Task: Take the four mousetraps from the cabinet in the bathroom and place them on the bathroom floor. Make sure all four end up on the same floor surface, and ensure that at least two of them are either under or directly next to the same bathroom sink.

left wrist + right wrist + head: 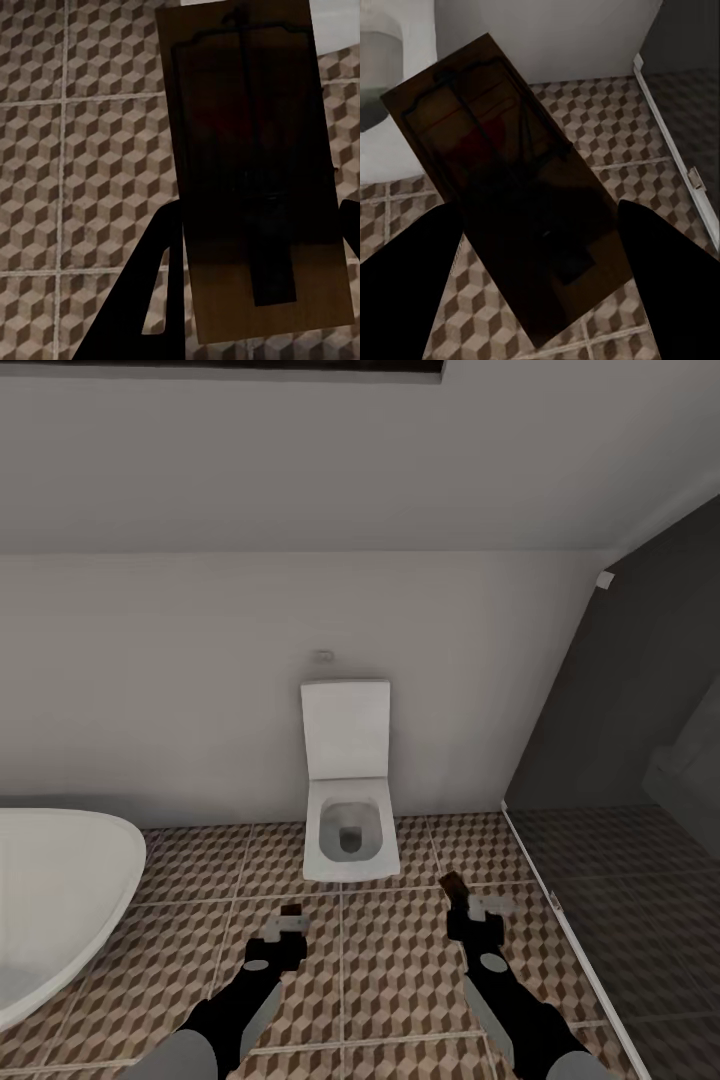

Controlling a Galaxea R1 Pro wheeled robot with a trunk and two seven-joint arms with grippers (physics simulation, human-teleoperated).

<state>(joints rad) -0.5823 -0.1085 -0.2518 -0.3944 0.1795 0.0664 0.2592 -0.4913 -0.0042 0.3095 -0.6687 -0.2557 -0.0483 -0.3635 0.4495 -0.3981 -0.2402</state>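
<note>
1. bathroom, mid-carry: the robot faces a white toilet [347,800] against the pale back wall, with the rim of a white bathtub [60,880] at its left and a dark glass shower enclosure [640,780] at its right.

2. both arms reach forward over the bathroom floor [390,960], its tiles printed in a brown and beige cube pattern.

3. the left gripper [290,922] is closed on a mousetrap [251,187]; the left wrist view has the tan board upright between the dark fingers [161,277], gripped by its long edges near the lower end, wire and a faint red mark facing the camera.

4. the right gripper [462,905] likewise clamps a second mousetrap [510,210], seen tilted across the right wrist view, with the toilet's base and the shower's threshold behind it. in the head view only a dark sliver of it pokes above the fingertips.

5. both traps hang in the air, well above the tiles; neither touches the floor.

6. handling, as a judgement: each board looks light, stiff and thin, so an edge pinch holds it but leaves it free to pivot. the flat wood sides are the safe place to grip; the wire bar looks springy and is best left alone.

7. no sink or cabinet appears in this direction, so placing likely calls for a turn first.
</note>
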